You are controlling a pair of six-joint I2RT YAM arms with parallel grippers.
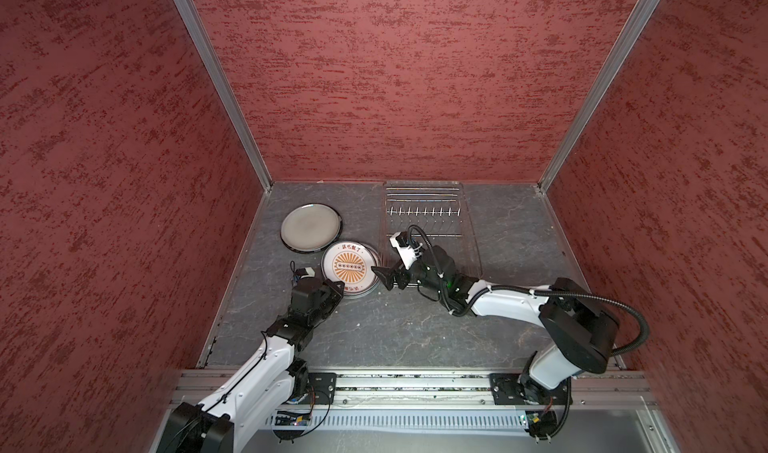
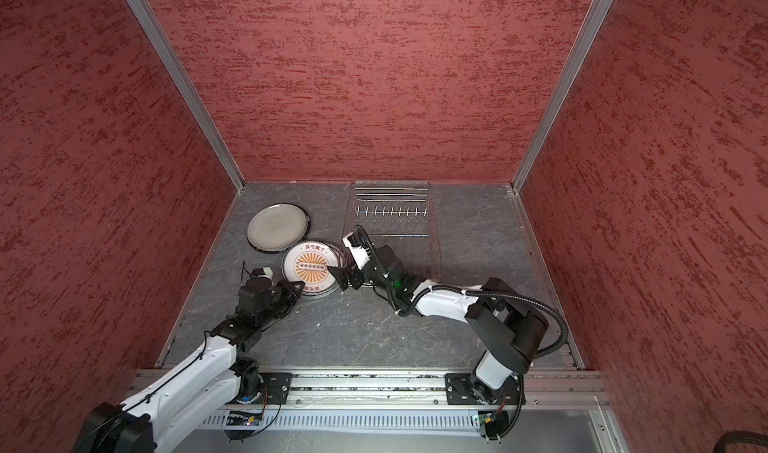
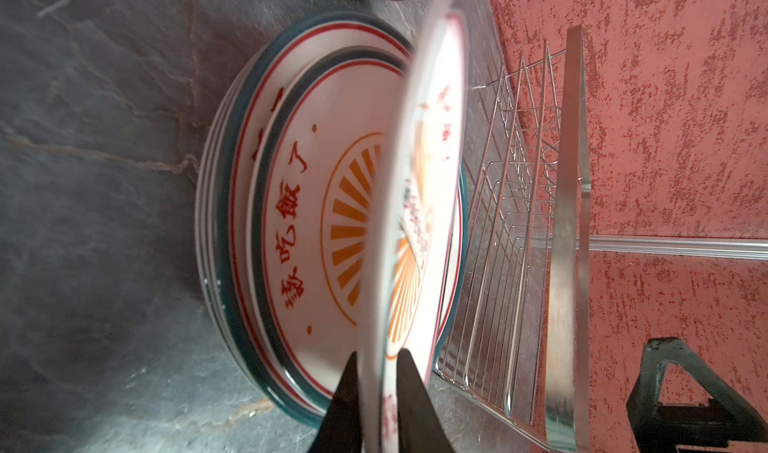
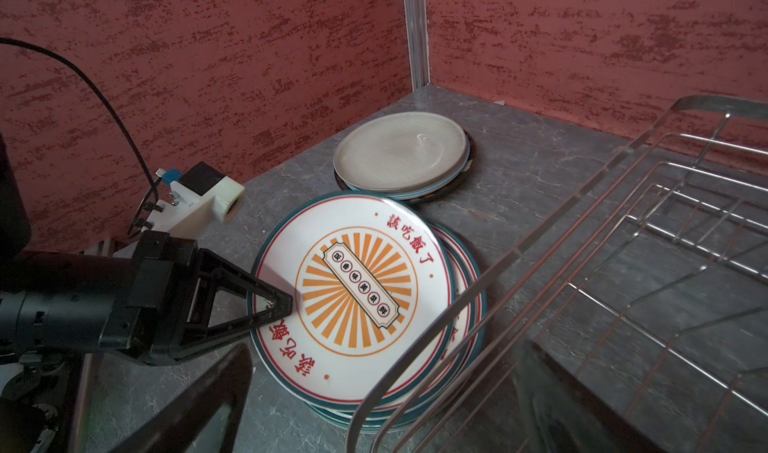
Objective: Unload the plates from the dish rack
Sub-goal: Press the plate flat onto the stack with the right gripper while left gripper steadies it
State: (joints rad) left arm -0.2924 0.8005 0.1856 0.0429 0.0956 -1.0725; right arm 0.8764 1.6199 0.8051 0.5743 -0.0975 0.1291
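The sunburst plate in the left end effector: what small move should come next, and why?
Probably open the left end effector and let go. It pinches the top sunburst plate by its rim, tilted, with the far edge over the stack of matching plates. The dish rack holds no plates.

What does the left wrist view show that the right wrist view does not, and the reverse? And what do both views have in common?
Only the left wrist view: the top sunburst plate seen edge-on and blurred, its rim between the fingertips of the left gripper.
Only the right wrist view: that plate's printed face from above, the gripper's body from outside, and the face of the grey plate lying on another plate.
Both: the stack of sunburst plates, the dish rack with no plate in the part shown, and the table.
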